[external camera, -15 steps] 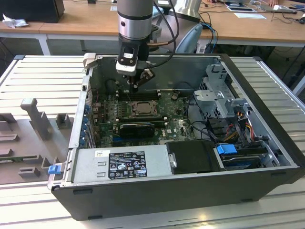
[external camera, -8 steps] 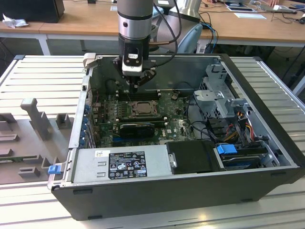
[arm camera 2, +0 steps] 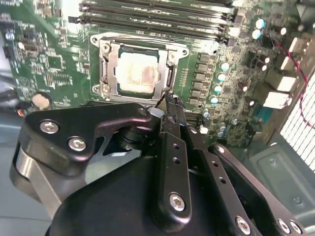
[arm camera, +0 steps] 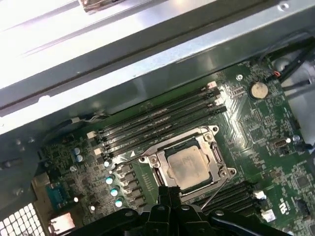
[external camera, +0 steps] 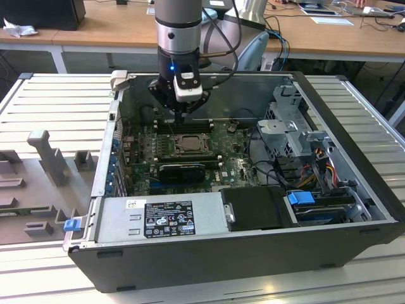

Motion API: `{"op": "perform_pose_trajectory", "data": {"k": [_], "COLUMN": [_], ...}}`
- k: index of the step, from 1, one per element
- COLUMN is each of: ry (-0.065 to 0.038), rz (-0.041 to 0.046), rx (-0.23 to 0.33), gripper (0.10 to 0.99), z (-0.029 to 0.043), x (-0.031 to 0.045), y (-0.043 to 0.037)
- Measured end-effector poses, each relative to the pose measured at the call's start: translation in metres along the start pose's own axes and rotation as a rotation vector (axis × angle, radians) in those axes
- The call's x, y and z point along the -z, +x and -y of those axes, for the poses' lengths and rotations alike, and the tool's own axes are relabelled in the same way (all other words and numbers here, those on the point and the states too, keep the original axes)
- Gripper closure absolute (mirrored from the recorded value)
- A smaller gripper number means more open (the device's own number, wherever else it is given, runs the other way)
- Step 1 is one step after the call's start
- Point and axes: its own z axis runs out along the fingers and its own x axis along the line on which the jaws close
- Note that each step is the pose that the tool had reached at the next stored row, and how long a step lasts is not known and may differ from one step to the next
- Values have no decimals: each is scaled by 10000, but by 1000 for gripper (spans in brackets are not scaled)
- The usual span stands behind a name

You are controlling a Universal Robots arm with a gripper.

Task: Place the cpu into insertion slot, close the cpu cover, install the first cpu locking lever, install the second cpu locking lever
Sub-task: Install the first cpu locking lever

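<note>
Pale silver-beige metal shows at the middle of the motherboard: the cpu (arm camera 2: 138,73) lies flat in the insertion slot (arm camera: 212,153), so the first step looks done. Around the chip sits the cpu cover (arm camera 2: 109,52), a thin bright steel frame with a cut-out centre, lying flat over the chip's edges in both wrist views; it appears closed. A thin wire locking lever (arm camera: 215,191) runs slanting away from one socket corner, which reads to me as not latched; how the other lever stands I cannot tell. Lever work seems to be what is left.

Pincer (arm camera 2: 170,101), matte black with bolted linkage arms, hangs in the air above the socket, its fingers drawn narrow together, gripping nothing I can make out. The tip is a little way above the frame, not touching it.

Green circuit board (arm camera: 261,123), glossy, studded with small round capacitors. Long black memory slots (arm camera: 162,120) run alongside the socket. Dark steel computer case (external camera: 221,253) lies open on the ribbed aluminium bench (external camera: 57,101).
</note>
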Motion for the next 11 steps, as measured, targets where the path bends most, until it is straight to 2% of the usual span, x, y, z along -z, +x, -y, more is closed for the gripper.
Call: {"op": "perform_pose_trajectory", "data": {"k": [8, 11], "ry": [-13, -18], "rz": [-64, -80], "rx": [2158, 2644], "gripper": [980, 980], "z": [1, 4], "x": [-26, -33], "y": [0, 6]}}
